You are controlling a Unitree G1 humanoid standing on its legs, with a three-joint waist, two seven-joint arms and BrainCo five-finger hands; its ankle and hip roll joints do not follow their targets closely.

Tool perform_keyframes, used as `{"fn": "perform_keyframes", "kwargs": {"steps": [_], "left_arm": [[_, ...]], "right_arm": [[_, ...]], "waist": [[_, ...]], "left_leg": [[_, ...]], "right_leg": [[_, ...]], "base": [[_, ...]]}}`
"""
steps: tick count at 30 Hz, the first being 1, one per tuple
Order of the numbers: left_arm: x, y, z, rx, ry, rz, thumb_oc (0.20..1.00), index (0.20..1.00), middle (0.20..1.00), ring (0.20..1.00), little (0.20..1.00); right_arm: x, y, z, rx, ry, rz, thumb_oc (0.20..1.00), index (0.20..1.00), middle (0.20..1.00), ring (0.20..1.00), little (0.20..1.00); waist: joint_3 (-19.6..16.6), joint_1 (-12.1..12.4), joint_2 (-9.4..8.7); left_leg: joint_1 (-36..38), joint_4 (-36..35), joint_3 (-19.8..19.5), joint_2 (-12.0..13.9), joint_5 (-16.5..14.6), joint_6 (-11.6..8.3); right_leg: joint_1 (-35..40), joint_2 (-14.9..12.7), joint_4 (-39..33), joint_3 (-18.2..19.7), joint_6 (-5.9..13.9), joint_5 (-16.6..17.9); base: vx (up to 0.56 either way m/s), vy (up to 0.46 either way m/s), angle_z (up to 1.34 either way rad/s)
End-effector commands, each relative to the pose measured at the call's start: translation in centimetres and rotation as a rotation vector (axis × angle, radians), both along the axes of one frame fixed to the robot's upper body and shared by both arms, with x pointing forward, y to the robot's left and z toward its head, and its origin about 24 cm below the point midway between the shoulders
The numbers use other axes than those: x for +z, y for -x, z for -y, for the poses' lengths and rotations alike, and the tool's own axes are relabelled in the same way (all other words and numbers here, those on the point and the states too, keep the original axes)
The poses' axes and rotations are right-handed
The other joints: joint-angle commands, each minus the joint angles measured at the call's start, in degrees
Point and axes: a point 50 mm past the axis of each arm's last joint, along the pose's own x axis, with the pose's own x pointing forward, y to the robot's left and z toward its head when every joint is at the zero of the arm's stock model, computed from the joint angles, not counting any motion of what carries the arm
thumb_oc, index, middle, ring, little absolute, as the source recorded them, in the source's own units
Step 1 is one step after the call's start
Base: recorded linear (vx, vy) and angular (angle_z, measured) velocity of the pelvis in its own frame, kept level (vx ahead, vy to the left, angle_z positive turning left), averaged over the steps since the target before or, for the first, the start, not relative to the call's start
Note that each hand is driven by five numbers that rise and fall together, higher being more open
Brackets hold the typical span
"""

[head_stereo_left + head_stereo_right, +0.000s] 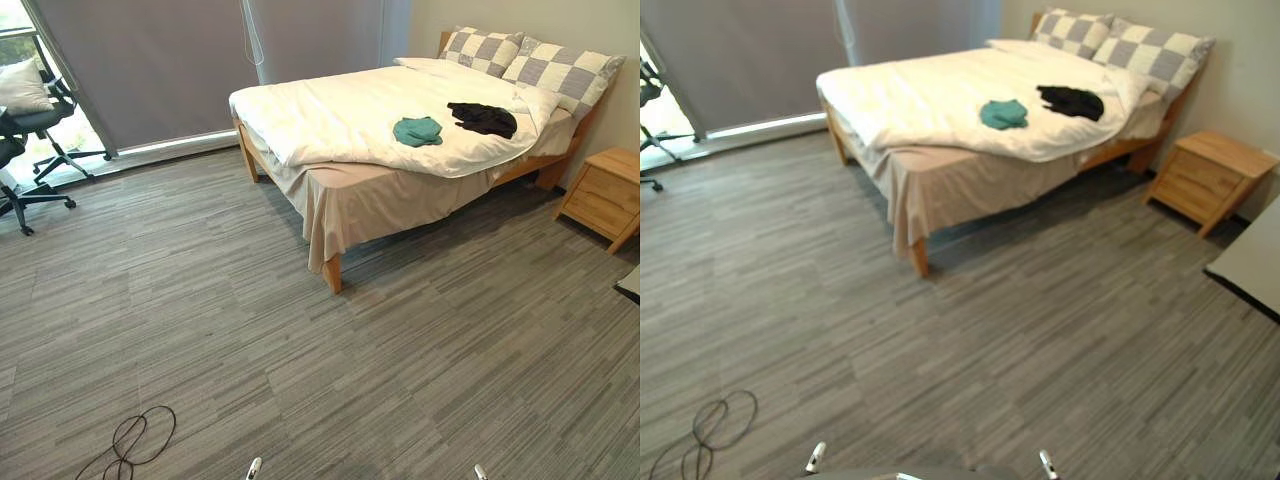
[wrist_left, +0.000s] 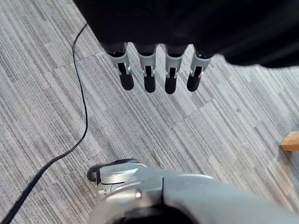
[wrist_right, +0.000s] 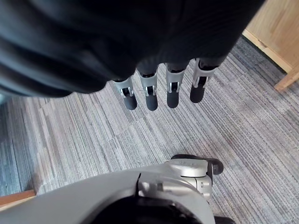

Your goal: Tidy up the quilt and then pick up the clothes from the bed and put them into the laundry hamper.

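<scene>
Across a stretch of grey striped carpet (image 1: pixel 300 330) we face the bed (image 1: pixel 420 150), well apart from us, its cream quilt (image 1: pixel 340 115) lying rumpled and skewed so that one corner droops over the side while the beige sheet (image 1: pixel 370 205) hangs exposed below the foot. Two garments wait on top of the quilt: a teal garment (image 1: pixel 417 131) near the middle and a black garment (image 1: pixel 483 119) just beyond it, toward the checked pillows (image 1: pixel 520 58). We cannot see a laundry hamper from here, which we judge the first hazard: carrying clothes off without knowing where it stands invites a wasted turn. The second, in our view, is the quilt itself; tugging it straight with the clothes on top could slide them to the floor or bury them in a fold, and the wooden nightstand (image 1: pixel 606 195) beside the bed leaves little room on that side. Our left hand (image 2: pixel 159 70) hangs over bare carpet, its fingers straight, spread apart and holding nothing, the thumb set well away from them. Our right hand (image 3: pixel 161 86) mirrors it, fingers extended and empty above the floor, near a wooden furniture edge.
</scene>
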Motion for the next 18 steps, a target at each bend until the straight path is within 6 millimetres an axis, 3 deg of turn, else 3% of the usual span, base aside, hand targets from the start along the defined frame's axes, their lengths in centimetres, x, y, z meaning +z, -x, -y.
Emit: {"fn": "perform_keyframes", "kwargs": {"steps": [1, 5, 9, 13, 16, 17, 18], "left_arm": [[1.2, -7.9, 0.1, 0.547, 0.068, 0.353, 1.000, 1.000, 1.000, 1.000, 1.000], [0.4, -6.6, 0.4, 0.537, 0.045, 0.227, 1.000, 1.000, 1.000, 1.000, 1.000], [-0.6, -4.0, 0.9, 0.462, -0.054, -0.032, 1.000, 1.000, 1.000, 1.000, 1.000], [-0.7, -2.9, 0.6, 0.460, -0.111, -0.111, 1.000, 1.000, 1.000, 1.000, 1.000], [-0.7, -3.0, 0.5, 0.443, -0.115, -0.126, 1.000, 1.000, 1.000, 1.000, 1.000], [-0.6, -3.6, 0.3, 0.422, -0.123, -0.115, 1.000, 1.000, 1.000, 1.000, 1.000], [-0.5, -3.7, 0.2, 0.417, -0.126, -0.111, 1.000, 1.000, 1.000, 1.000, 1.000]], "right_arm": [[0.5, -8.4, -0.8, -0.318, -0.088, 0.106, 1.000, 1.000, 1.000, 1.000, 1.000], [0.2, -7.4, -0.7, -0.282, -0.066, 0.046, 1.000, 1.000, 1.000, 1.000, 1.000], [-0.1, -6.5, -0.7, -0.256, -0.043, -0.009, 1.000, 1.000, 1.000, 1.000, 1.000], [-0.2, -6.2, -0.7, -0.217, -0.021, -0.034, 1.000, 1.000, 1.000, 1.000, 1.000], [-0.1, -6.8, -0.9, -0.213, -0.017, -0.001, 1.000, 1.000, 1.000, 1.000, 1.000], [0.2, -7.7, -0.8, -0.212, -0.016, 0.032, 1.000, 1.000, 1.000, 1.000, 1.000], [0.3, -8.0, -0.8, -0.213, -0.015, 0.039, 1.000, 1.000, 1.000, 1.000, 1.000]], "waist": [[8.1, 2.0, -2.66], [7.4, 1.5, -2.80], [6.9, 1.2, -2.96], [6.7, 1.0, -2.72], [7.4, 0.9, -2.23], [8.6, 1.1, -1.89], [8.8, 1.2, -1.85]], "left_leg": [[10.1, -23.6, -1.1, -3.2, 8.9, 1.47], [10.6, -23.6, -1.2, -3.0, 8.9, 1.43], [11.4, -23.6, -1.6, -2.8, 8.9, 1.82], [11.5, -22.6, -1.5, -2.8, 8.5, 2.29], [10.3, -19.6, -0.2, -2.2, 7.2, 3.34], [8.4, -16.5, 1.2, -1.9, 6.0, 4.81], [8.0, -16.0, 1.5, -1.9, 5.7, 5.22]], "right_leg": [[14.8, -2.1, -25.3, -8.8, 7.14, 10.8], [15.3, -1.5, -25.4, -7.8, 6.78, 10.4], [15.8, -1.5, -24.8, -6.9, 6.45, 9.9], [15.7, -1.9, -22.7, -6.4, 6.25, 9.0], [13.6, -3.7, -15.0, -7.2, 6.39, 6.0], [11.2, -4.9, -7.4, -8.1, 6.11, 4.4], [10.5, -5.2, -5.7, -8.2, 6.14, 4.4]], "base": [[0.00, -0.007, -0.15], [0.05, -0.001, -0.17], [0.10, 0.044, 0.07], [0.11, 0.111, -0.01], [0.08, 0.164, -0.06], [0.02, 0.158, -0.02], [0.00, 0.155, -0.03]]}}
